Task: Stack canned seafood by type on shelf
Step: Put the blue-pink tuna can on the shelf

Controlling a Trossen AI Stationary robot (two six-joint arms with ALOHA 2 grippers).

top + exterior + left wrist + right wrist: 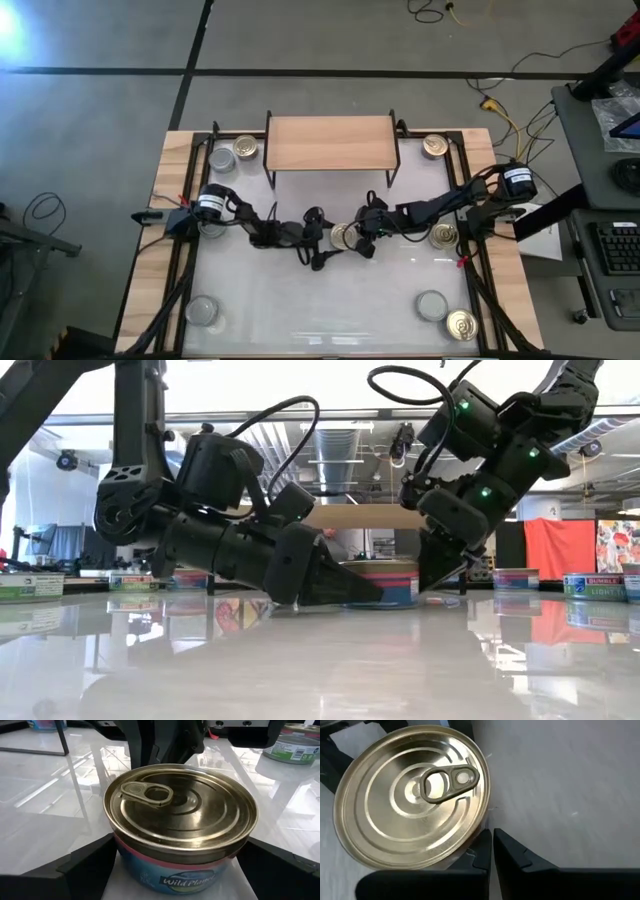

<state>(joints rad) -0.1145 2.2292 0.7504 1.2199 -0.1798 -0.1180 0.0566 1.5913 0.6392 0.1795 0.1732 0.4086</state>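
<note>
I see a glossy white table (320, 300) with a black frame, set on a pale wooden base, with grey floor tiles around it. Both arms meet at its middle. My left gripper (322, 247) lies low and level, its fingers (90, 865) spread wide on either side of a gold-lidded tin (343, 236) with a pull tab and a blue and pink label; the tin stands on the table between them, and I cannot tell whether the pads touch it. My right gripper (362, 240) points down just beside the same tin, on the side away from the left gripper, its fingertips (485, 851) pressed together on nothing, close against the tin's rim.

Beyond both grippers stands the shelf (331, 142), a light wooden board on thin black legs, its top bare. Other tins sit singly or in close pairs near the table's corners and edges. The low view shows a bright room behind, with ceiling lights, an orange-red cloth (558, 546) and more tins mirrored in the tabletop.
</note>
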